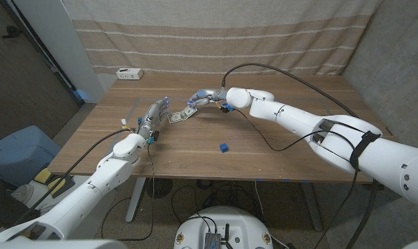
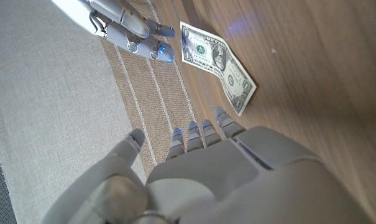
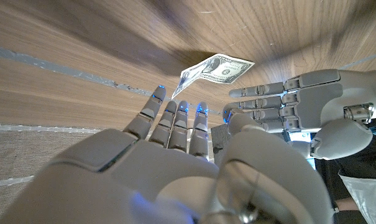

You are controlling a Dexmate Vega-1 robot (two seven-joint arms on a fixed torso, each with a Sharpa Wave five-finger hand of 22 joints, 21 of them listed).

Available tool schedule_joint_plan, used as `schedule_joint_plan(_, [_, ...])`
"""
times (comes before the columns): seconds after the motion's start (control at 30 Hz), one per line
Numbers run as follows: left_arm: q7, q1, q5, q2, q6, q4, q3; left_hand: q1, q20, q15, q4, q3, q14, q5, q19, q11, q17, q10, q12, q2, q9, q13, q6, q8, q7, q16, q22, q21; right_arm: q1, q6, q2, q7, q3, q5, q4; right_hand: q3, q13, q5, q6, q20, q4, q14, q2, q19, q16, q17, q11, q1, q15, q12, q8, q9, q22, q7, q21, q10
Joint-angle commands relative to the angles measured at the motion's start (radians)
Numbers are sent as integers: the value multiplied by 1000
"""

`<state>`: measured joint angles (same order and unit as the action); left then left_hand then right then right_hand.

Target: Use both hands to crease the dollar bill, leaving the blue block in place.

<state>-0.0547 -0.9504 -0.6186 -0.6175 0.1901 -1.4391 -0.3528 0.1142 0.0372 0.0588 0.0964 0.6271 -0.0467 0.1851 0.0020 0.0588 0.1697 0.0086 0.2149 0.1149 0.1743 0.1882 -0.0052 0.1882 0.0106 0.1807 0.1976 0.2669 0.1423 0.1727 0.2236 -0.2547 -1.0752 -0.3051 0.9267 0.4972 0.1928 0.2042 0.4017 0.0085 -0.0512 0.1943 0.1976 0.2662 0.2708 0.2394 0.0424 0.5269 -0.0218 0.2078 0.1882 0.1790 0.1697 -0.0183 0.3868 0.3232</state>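
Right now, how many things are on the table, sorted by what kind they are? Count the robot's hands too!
Dollar bill: 1
Blue block: 1
White box at the far edge: 1
Robot hands: 2, the left hand and the right hand, both open beside the bill
Total: 5

The dollar bill [image 1: 180,116] lay on the table [image 1: 278,155] between the left hand [image 1: 154,115] and right hand [image 1: 203,99]; the block [image 1: 224,147] sat nearer, well apart.
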Motion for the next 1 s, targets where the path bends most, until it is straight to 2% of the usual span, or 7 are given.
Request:
schedule_joint_plan(0.03, [-4, -9, 0, -6, 0, -13, 3, -10, 0, 3, -6, -2, 5, -2, 0, 2, 3, 2, -4, 12, 2, 3, -1, -5, 6, 0, 2, 4, -15, -6, -21, -27, -25, -10, -26, 6, 6, 6, -1, -3, 0, -2, -2, 1, -3, 1, 3, 12, -2, -3, -1, 5, 3, -6, -5, -4])
schedule_joint_plan(0.5, [-38, -31, 27, -26, -2, -51, 10, -10, 1, 2, -6, -2, 5, -2, 0, 2, 3, 2, -4, 12, 2, 3, 3, -3, 8, 0, 2, 3, -39, -10, -48, -52, -65, -37, -77, 8, 6, 5, 0, -7, 3, -5, -1, 0, -3, 1, 5, 13, -5, -3, 0, 6, 4, -7, -10, -6])
schedule_joint_plan(1.0, [-111, -75, 69, -74, -32, -126, 37, -9, 5, 1, -8, -2, 6, -3, -5, 2, 3, 4, -4, 13, 2, 3, 6, -3, 6, 0, 2, 0, -63, -10, -84, -63, -85, -37, -156, 10, 6, 4, -5, -9, 5, -3, -2, 3, -2, 2, 13, 14, -7, -4, -2, 6, 4, -6, -14, -8])
